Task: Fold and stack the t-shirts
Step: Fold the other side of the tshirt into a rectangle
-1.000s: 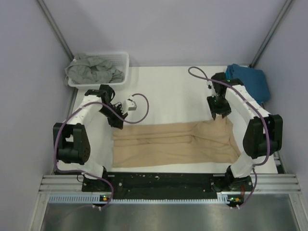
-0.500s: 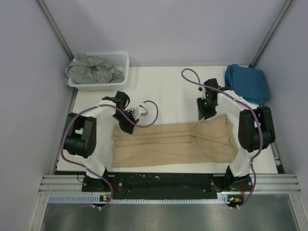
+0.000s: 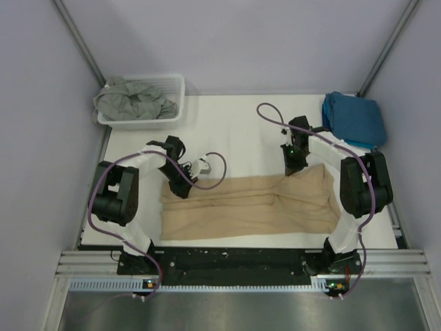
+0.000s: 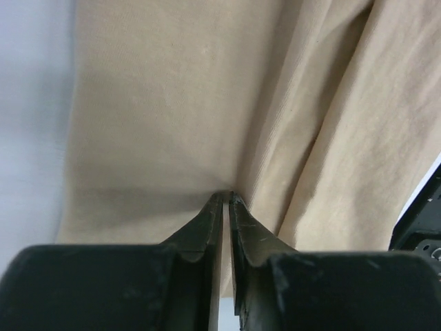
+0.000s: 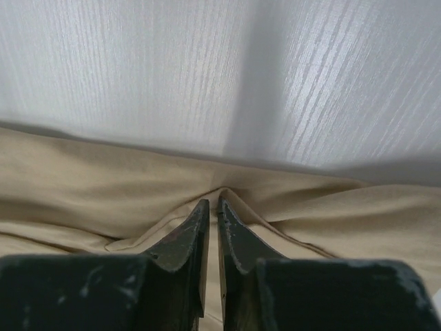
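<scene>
The tan t-shirt (image 3: 248,207) lies spread in a long, wrinkled band across the near half of the white tabletop (image 3: 234,131), between the two arms. The left fingers (image 4: 200,231) are pressed almost together, with only a thin slit between them. Their tips nip a small fold of the tan cloth at the shirt's far left corner. In the left wrist view long creases run away from that pinch. The right fingers (image 5: 182,238) are nearly closed at the shirt's far edge, right of its middle. The cloth puckers into a little peak at their tips, with bare tabletop just beyond.

The teal t-shirt (image 3: 355,118) sits as a folded bundle at the far right corner of the tabletop, apart from the tan one. The grey-green t-shirt (image 3: 134,100) is crumpled inside the white slatted basket (image 3: 178,84) at the far left corner and spills over its left rim.

The right arm (image 3: 358,183) reaches in above the tan shirt's right end and leaves that end in view of the overhead camera. The left arm (image 3: 114,196) bends beside the shirt's left edge, and its wrist covers the corner it grips. A purple cable (image 3: 219,162) loops from the left wrist over bare tabletop just beyond the shirt. Another purple cable (image 3: 265,114) arcs out from the right wrist towards the far side.
</scene>
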Tool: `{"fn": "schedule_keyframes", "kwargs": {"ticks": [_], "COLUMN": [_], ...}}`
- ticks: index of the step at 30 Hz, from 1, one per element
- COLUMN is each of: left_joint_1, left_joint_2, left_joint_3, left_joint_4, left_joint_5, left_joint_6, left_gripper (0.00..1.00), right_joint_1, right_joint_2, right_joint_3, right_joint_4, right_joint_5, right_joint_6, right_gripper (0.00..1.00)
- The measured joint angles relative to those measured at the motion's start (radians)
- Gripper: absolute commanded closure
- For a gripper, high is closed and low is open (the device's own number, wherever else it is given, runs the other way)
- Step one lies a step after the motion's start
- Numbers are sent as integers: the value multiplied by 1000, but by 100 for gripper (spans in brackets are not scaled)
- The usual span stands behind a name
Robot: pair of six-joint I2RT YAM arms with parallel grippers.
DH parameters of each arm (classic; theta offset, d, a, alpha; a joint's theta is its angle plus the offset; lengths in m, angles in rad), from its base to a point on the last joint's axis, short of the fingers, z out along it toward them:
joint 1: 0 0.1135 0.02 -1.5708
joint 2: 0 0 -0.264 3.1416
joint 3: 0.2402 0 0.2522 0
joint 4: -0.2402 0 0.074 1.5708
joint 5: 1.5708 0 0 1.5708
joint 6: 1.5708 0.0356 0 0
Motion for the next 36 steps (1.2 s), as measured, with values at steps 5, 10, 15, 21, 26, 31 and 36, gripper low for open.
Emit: {"fn": "schedule_keyframes", "kwargs": {"ticks": [5, 10, 15, 21, 26, 31, 36], "left_joint_1": [0, 0, -8, -45, -53, -53, -53], "left_joint_2": [-9, -35, -34, -34, -23, -17, -16], "left_joint_3": [1, 10, 21, 19, 1, -25, -31], "left_joint_4": [-9, -8, -6, -3, -6, -22, -35], "left_joint_5": [19, 44, 64, 80, 80, 64, 38], "left_joint_6": [11, 15, 11, 11, 17, 45, 64], "left_gripper": [71, 67, 67, 67, 70, 70, 70], "right_joint_1": [0, 7, 18, 24, 52, 121, 164], "right_joint_2": [0, 2, 27, 21, -59, -166, -236], "right_joint_3": [-2, -1, -2, -15, -47, -108, -204], "right_joint_4": [-5, -5, -7, -16, -44, -102, -155], "right_joint_5": [4, 30, 36, 36, 40, 35, -16], "right_joint_6": [1, -2, -6, -2, 9, 40, 92], "right_gripper": [62, 64, 97, 100, 100, 100, 98]}}
